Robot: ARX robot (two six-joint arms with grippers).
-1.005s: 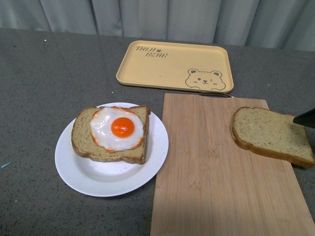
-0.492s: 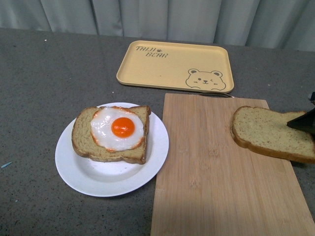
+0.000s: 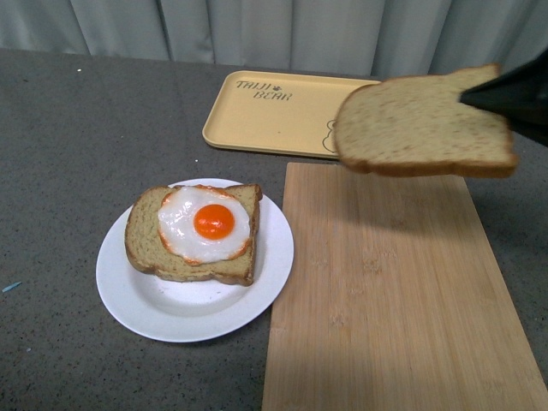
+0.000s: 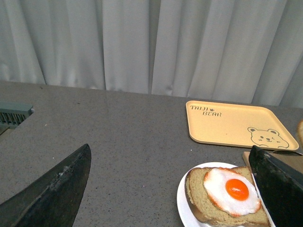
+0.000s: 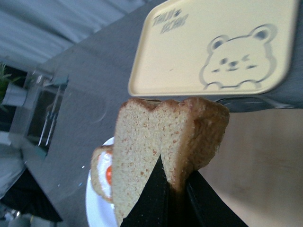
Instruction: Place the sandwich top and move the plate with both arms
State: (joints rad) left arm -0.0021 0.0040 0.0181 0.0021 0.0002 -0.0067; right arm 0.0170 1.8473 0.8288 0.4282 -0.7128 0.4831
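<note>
Right tool (image 3: 488, 96) | clamped on sandwich top (image 3: 411, 128) | left tool (image 4: 169, 149) spread wide

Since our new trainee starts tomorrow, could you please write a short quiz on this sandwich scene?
1. True or false: the plain brown wholegrain bread slice lies flat on the pale wooden cutting board.
2. What tops the other bread slice, on the small round white plate? A) cheese B) fried egg C) nothing
3. Fill in: the black left hand is ____ and empty.
Key: 1 false, the black right hand holds it in the air; 2 B; 3 open.
</note>
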